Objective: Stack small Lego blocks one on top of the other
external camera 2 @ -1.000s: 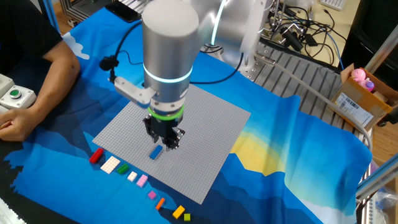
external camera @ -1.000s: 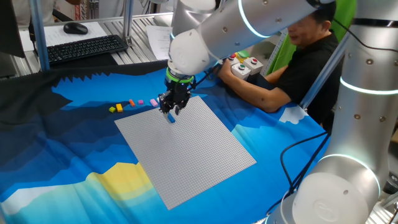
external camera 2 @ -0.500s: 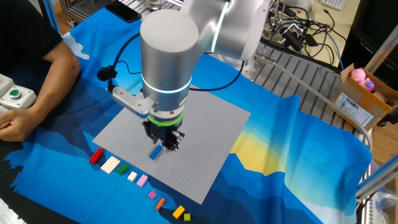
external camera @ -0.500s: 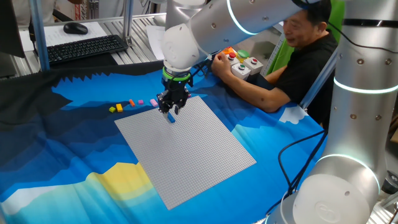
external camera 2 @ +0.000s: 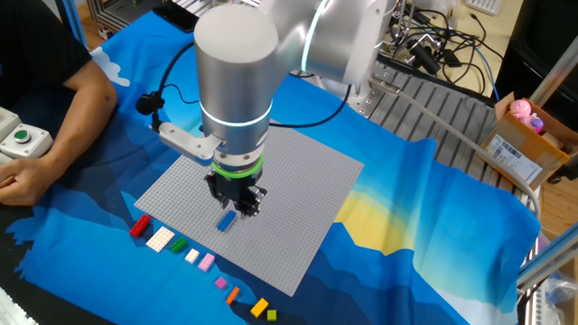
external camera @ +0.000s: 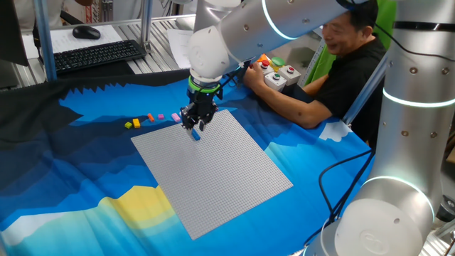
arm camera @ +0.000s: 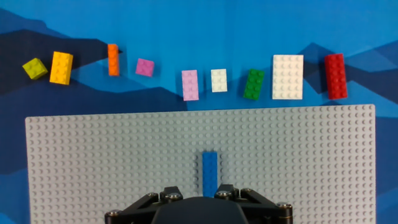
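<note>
A blue Lego block (arm camera: 210, 172) lies flat on the grey baseplate (arm camera: 311, 162); it also shows in one fixed view (external camera: 195, 135) and the other fixed view (external camera 2: 227, 220). My gripper (external camera 2: 237, 206) hangs just over its near end, jaws apart and holding nothing; in one fixed view the gripper (external camera: 194, 126) is at the plate's far-left part. A row of small blocks lies on the blue cloth beyond the plate: lime (arm camera: 35, 68), yellow (arm camera: 61, 67), orange (arm camera: 113, 60), pink (arm camera: 145, 66), pale pink (arm camera: 190, 84), white (arm camera: 219, 80), green (arm camera: 254, 84), large white (arm camera: 288, 76), red (arm camera: 335, 75).
A person sits at the table edge, with a hand (external camera: 250, 77) near the button boxes (external camera: 277, 75) close behind my arm. A forearm (external camera 2: 68, 99) rests on the cloth left of the plate. A keyboard (external camera: 99, 54) lies at the back.
My arm's upper links have swung slightly, but the gripper stays over the blue block. The blocks have not moved.
</note>
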